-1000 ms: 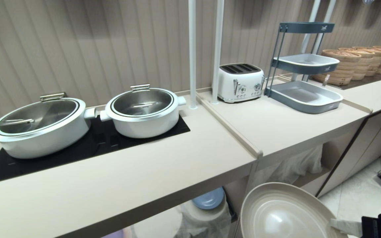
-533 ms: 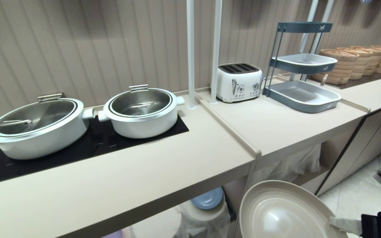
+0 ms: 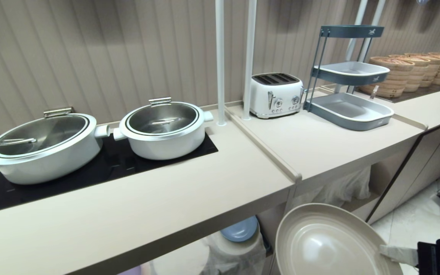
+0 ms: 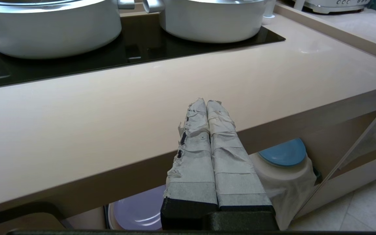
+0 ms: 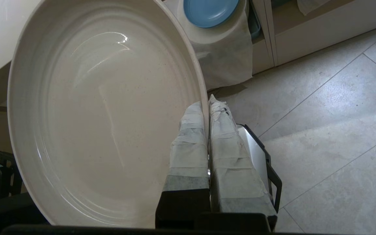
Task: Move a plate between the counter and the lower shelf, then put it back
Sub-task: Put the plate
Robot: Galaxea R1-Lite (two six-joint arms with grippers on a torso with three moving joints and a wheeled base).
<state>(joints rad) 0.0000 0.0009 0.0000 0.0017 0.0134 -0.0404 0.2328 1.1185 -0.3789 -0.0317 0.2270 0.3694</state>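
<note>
The cream plate point(image 3: 327, 244) hangs tilted in the air in front of the counter point(image 3: 166, 206), below its front edge and over the floor. My right gripper point(image 3: 386, 253) is shut on the plate's near rim, one taped finger inside the rim and one outside, as the right wrist view shows with the plate point(image 5: 103, 111) and the right gripper point(image 5: 206, 104). The lower shelf point(image 3: 243, 252), with its white cloth humps, lies under the counter, left of the plate. My left gripper point(image 4: 206, 101) is shut and empty, parked before the counter point(image 4: 109, 107) edge.
Two white lidded pots point(image 3: 162, 128) point(image 3: 44, 147) stand on black glass. A white toaster point(image 3: 277, 95), a grey-blue tray rack point(image 3: 350, 109) and bamboo steamers point(image 3: 395, 74) stand further right. A light blue plate point(image 3: 239, 230) and a lilac plate point(image 4: 139, 212) rest on cloth humps below.
The plate in my right gripper has crept slightly upward in the head view. The left arm has stayed still.
</note>
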